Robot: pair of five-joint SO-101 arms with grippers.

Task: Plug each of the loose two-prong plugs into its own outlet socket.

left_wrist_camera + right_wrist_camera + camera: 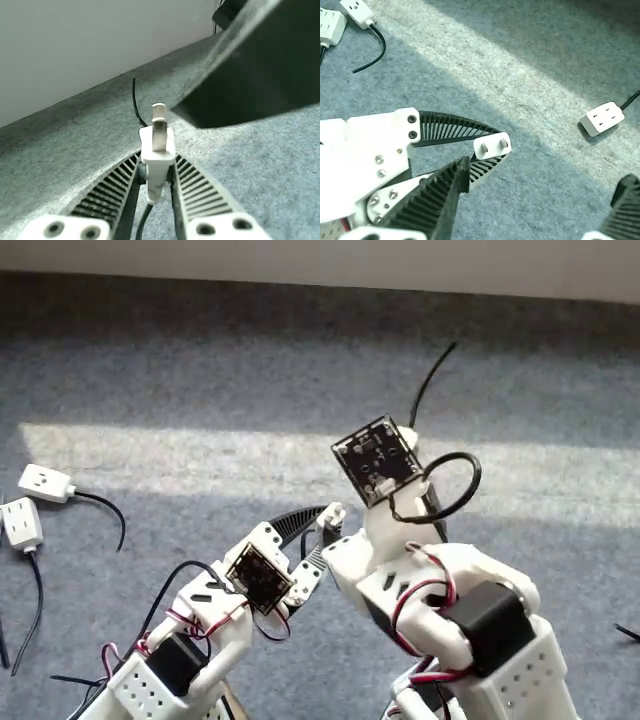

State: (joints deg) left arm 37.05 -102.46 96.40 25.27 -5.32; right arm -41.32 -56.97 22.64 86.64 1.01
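The left gripper (158, 165) pinches a white two-prong plug (158, 142), prongs pointing outward. The right gripper (545, 175) hangs spread wide over grey carpet (535, 75) where an outlet socket (602, 117) lies.

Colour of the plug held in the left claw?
The plug is white; the left wrist view shows it best.

White plug (157, 149), black ribbed jaws, grey speckled carpet (200, 360).
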